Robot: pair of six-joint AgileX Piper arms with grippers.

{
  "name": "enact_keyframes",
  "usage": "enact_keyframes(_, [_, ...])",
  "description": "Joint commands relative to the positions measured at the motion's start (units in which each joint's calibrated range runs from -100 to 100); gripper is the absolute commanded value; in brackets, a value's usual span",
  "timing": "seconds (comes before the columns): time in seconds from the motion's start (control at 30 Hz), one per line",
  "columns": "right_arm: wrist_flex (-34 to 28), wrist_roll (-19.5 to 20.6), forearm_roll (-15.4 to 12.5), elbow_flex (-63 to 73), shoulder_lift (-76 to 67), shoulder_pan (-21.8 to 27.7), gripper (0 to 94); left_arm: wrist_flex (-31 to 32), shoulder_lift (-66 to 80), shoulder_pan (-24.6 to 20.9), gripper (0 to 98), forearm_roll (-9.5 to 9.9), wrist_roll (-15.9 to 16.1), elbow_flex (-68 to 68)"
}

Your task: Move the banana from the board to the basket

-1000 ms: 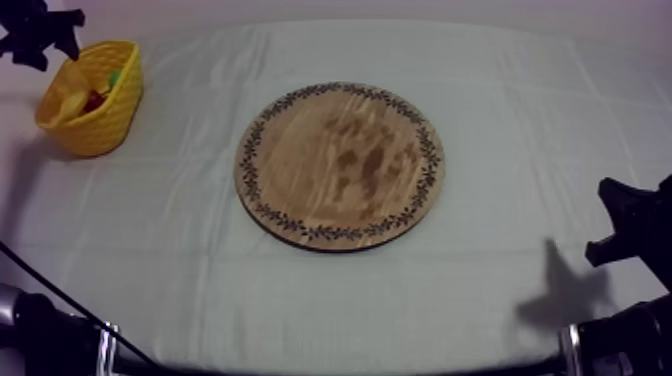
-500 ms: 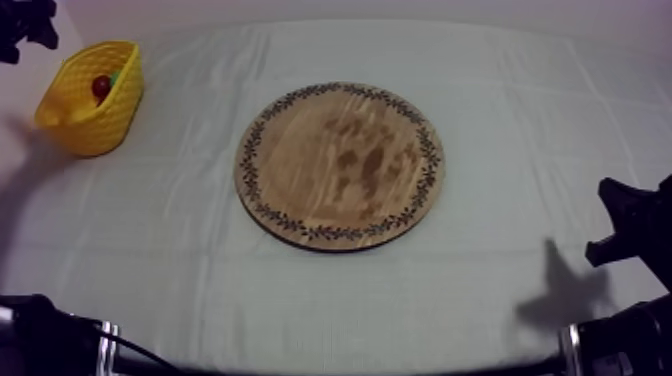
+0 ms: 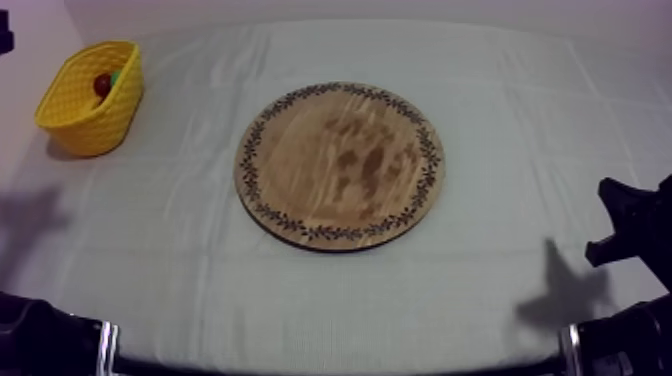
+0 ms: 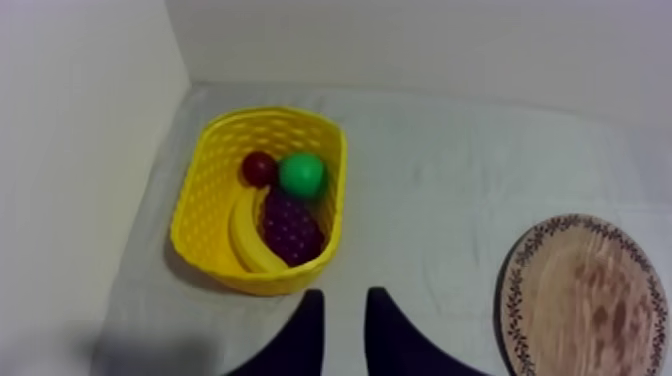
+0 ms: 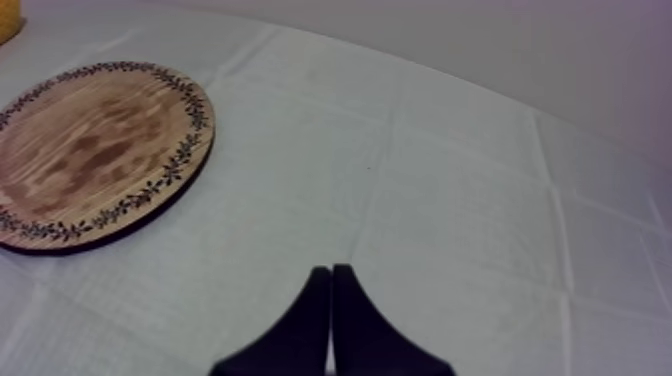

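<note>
Top view, edges: the yellow basket (image 3: 88,100) sits at the far left corner of the table (image 3: 500,300), close to the cloth's left edge. The wooden board (image 3: 340,165) lies at mid-table, well apart from the basket.
Open room: one broad stretch of cloth runs between basket and board. Another runs between the board and the right gripper (image 5: 331,290), which sits low at the table's right side.
Count: one basket, one board, one banana (image 4: 245,235), one bunch of grapes (image 4: 290,225), one pear (image 4: 301,173), one small red fruit (image 4: 259,167).
Basket contents: all four fruits. The banana curves along one side wall, touching the grapes. The pear and the small red fruit sit side by side at the far end.
Left gripper (image 4: 340,300): over the cloth near the basket, fingers parted with nothing between them.
Right gripper: fingers pressed together in a narrow wedge, gripping nothing, over cloth beside the board.
Task object: the banana lies in the basket, off the board.
</note>
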State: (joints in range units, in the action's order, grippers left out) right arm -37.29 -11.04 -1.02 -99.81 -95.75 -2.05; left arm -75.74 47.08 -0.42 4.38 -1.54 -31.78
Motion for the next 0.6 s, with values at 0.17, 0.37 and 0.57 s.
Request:
enact_keyframes(0.17, [0.0, 0.0, 0.0, 0.0, 0.0, 0.0, 0.3, 11.2, 19.6, -0.1, 1.1, -1.96, 0.1, -20.3])
enact_keyframes(0.37, [0.0, 0.0, 0.0, 0.0, 0.0, 0.0, 0.3, 19.6, 30.6, -0.2, 0.1, -3.86, -0.4, -35.6])
enact_keyframes(0.57, [0.0, 0.0, 0.0, 0.0, 0.0, 0.0, 0.3, 26.5, 38.5, -0.5, 0.0, -4.81, -0.6, -47.9])
